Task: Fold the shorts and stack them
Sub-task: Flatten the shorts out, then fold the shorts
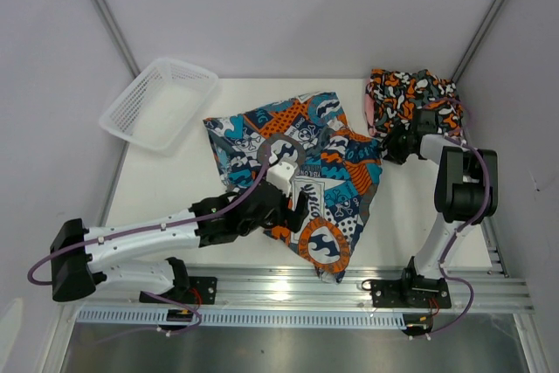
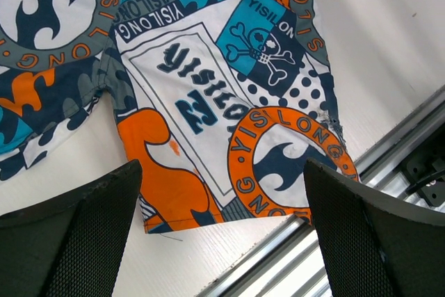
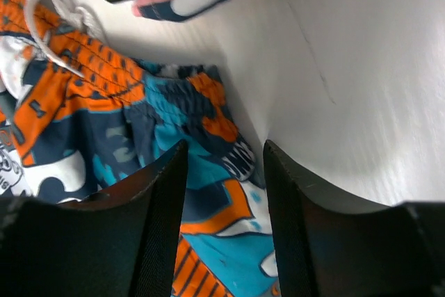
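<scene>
Bench: a white bench (image 1: 397, 207) boxed in by grey walls, with a metal rail (image 1: 297, 284) along its near edge.

Left fingers: the left fingers (image 2: 104, 213) are spread wide and hold nothing. They hover over the near leg hem of the teal-navy shorts (image 1: 332, 128), just inside the rail.

Risk near the rail: that hem lies close to the bench edge. A pinch taken too low could drag the fabric onto the rail, or catch only one layer so the leg unrolls instead of folding.

Teal-navy shorts: they lie spread but rumpled across the middle of the bench, not yet folded. A fold made over these wrinkles would likely come out lopsided.

Right fingers: the right fingers (image 3: 170, 186) are part-way apart with a clear gap. They straddle an edge of the shorts' patterned body, and nothing looks clamped between them.

Risk at that edge: only a thin margin of cloth sits between the pads, so a close here may slip off the hem. The white drawstring (image 3: 42, 15) lies loose nearby and could snag.

Far pile: the black shorts (image 1: 410, 93) sit bunched at the far right corner with a pink edge (image 1: 369, 109) showing beside them, right next to the right arm's wrist. Lifting the shorts' edge could sweep the wrist into the pile and knock it out of place.

Basket: a white mesh basket (image 1: 188, 65) sits at the far left, well apart and unlikely to interfere.
</scene>
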